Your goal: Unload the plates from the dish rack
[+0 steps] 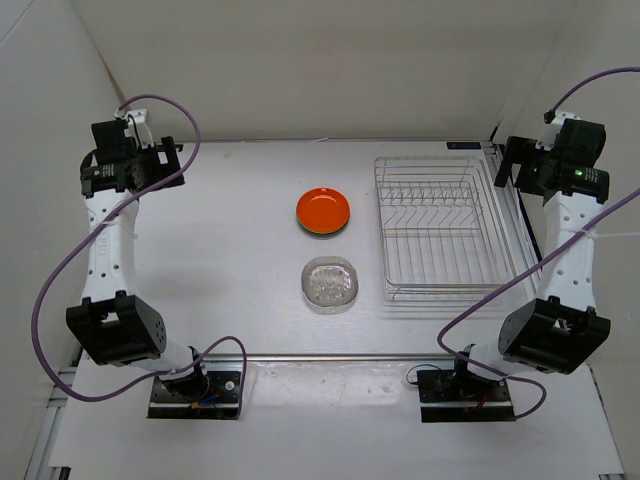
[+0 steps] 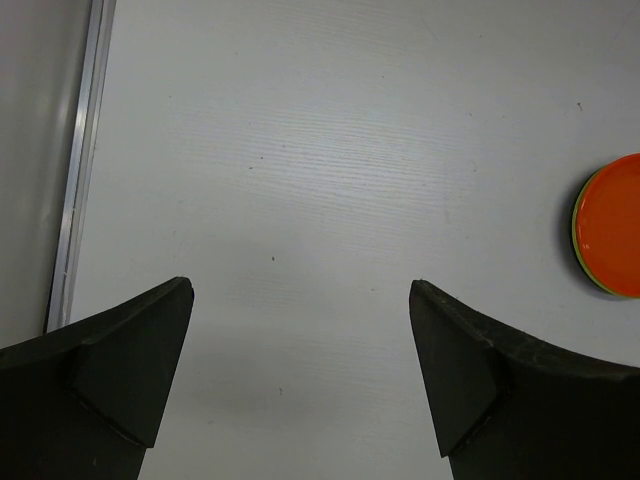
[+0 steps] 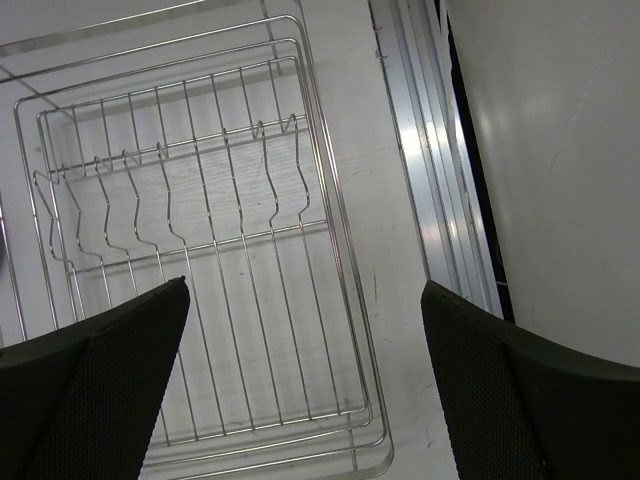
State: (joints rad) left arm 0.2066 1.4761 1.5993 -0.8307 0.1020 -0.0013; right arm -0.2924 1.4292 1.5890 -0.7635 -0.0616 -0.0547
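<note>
Grey counter, white walls enclosing; dish rack lying centre-right (left tool, right tool gaping, holding nothing).

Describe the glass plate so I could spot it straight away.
Start at the wire rack on the right. Just left of its near corner lies the clear plate, with the orange plate beyond it. It alone is see-through.

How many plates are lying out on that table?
3 that show: an orange plate left of the dish rack, a yellow-green plate peeking from under it, and a clear plate on its near side. Others may hide underneath.
</note>
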